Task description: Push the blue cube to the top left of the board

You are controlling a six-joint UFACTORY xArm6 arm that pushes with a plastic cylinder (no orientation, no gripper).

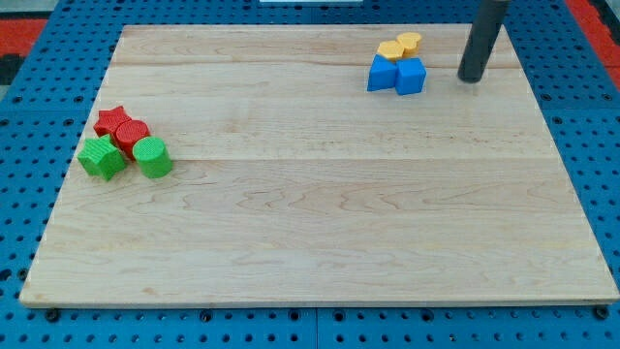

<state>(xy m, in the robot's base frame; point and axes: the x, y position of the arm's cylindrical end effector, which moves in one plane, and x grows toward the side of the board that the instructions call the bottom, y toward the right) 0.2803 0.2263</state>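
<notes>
**Blue cube sits near the top right, tip just to its right**

The tabletop (pixel 320 223) is a pale wooden board that fills most of the view, lying on a blue pegboard (pixel 29 320) with rows of holes; a patch of red pegboard (pixel 24 24) shows at the view's top left corner.

The rod (pixel 484 34) comes down from the view's top right, dark and straight, leaning slightly. My tip (pixel 471 79) rests on the tabletop to the right of the blue blocks, near them but with a clear strip of wood between. There are no jaws on this arm, so there is nothing to open or close; the rod ends plainly.

Two clusters of blocks lie well apart. Near the top right, the blue cube (pixel 411 76) stands with a second blue block (pixel 382 73) touching its left side; the shape of that one is hard to make out. Just behind them, toward the view's top, are two yellow blocks: a yellow heart (pixel 410 42) and a yellow hexagon (pixel 390 49) beside it, both touching or nearly touching the blue pair.

At the view's left edge, about halfway down, is the other cluster: a red star (pixel 113 120), a red block (pixel 133 134) just below and right of it, a green star (pixel 101 157) at the lower left, and a green cylinder (pixel 152 157) at the lower right. All four are packed together.
</notes>
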